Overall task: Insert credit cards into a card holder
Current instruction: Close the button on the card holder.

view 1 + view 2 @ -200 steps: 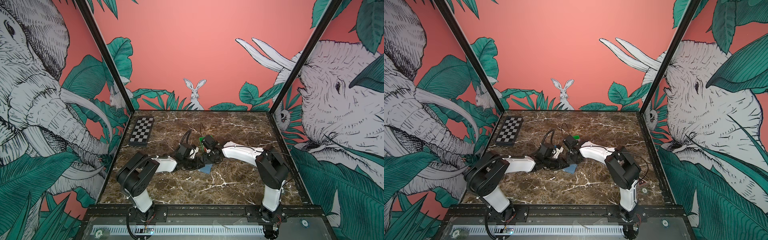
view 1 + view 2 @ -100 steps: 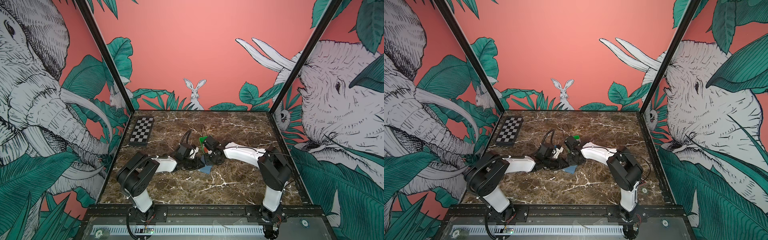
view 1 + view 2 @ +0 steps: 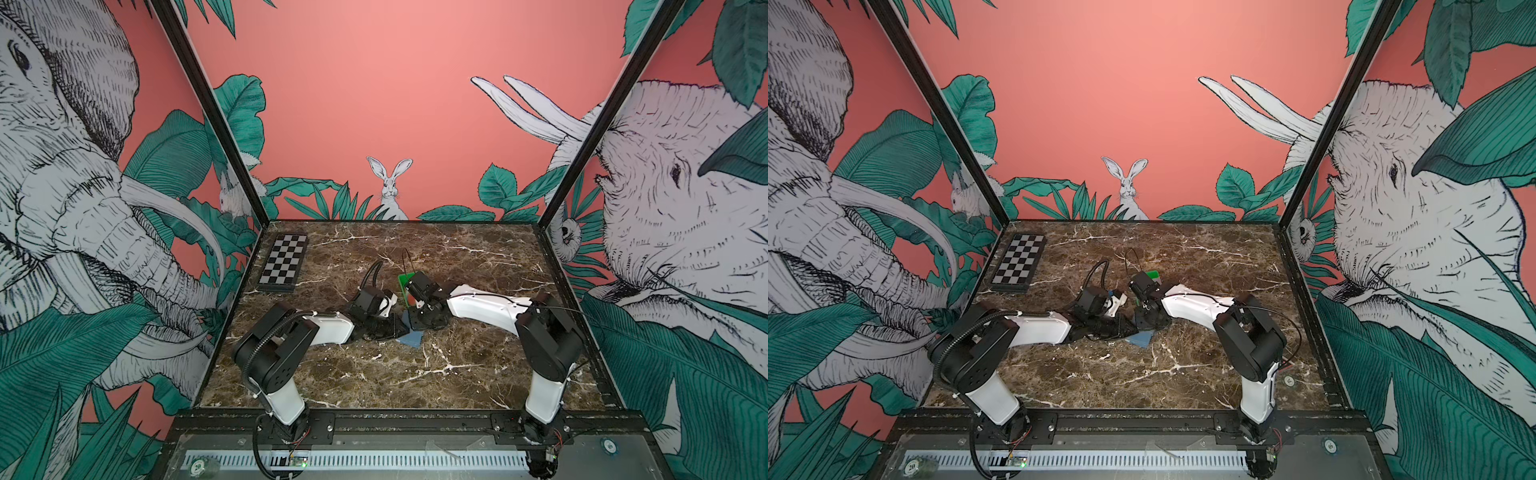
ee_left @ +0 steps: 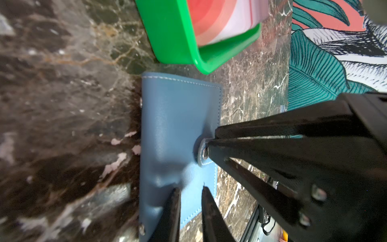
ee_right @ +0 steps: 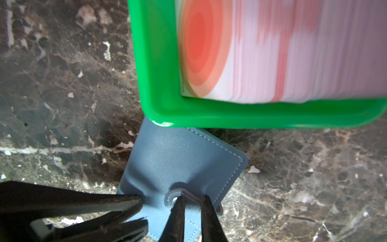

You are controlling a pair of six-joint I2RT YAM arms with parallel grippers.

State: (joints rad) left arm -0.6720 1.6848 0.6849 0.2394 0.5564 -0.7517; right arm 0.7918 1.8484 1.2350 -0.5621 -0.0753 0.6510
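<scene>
Right now the card holder [image 4: 178,117] lies on the marble table [image 3: 374,374], just beside the green tray [image 5: 155,62] stacked with credit cards [image 5: 205,48]. The right gripper [image 5: 192,198] is at its snap tab [image 5: 172,198], not yet pinching it. The left gripper [image 4: 189,188] bears on the cover, jaws a sliver apart; whether it actually grips, I cannot tell.

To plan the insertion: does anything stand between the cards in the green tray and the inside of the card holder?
Yes: the card holder lies folded shut, so its own blue cover hides the inside. The right hand is at the snap tab, not yet pinching it; the left hand rests on the cover. The credit cards stand in the green tray.
</scene>
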